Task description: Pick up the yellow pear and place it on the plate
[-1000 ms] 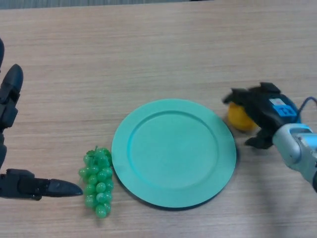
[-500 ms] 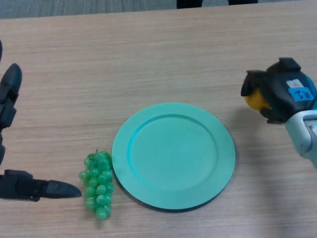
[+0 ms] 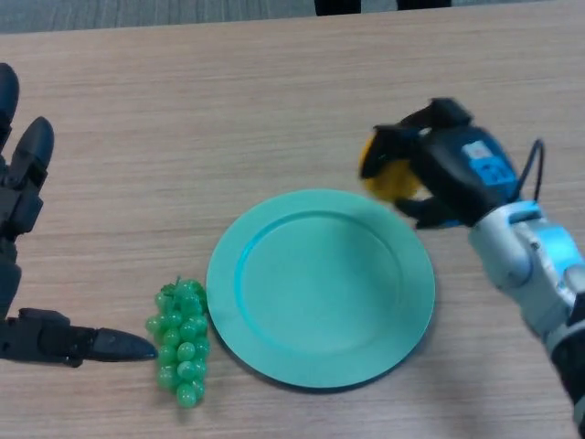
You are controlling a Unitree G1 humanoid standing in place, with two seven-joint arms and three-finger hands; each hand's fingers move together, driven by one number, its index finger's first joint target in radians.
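Observation:
My right hand (image 3: 450,169) holds the yellow pear (image 3: 388,176) with its fingers curled round it, lifted above the table by the far right rim of the green plate (image 3: 320,285). Only the pear's left side shows past the fingers. The plate lies flat in the middle of the table with nothing on it. At the left edge my left hand (image 3: 20,229) hovers open, its thumb pointing right over the table.
A bunch of green grapes (image 3: 180,338) lies just left of the plate, close to my left thumb tip. The wooden table (image 3: 228,110) stretches back to its far edge at the top.
My right hand lifted the pear off the table beside the plate, then carried it left toward the plate's far right rim. The left hand shifted only slightly.

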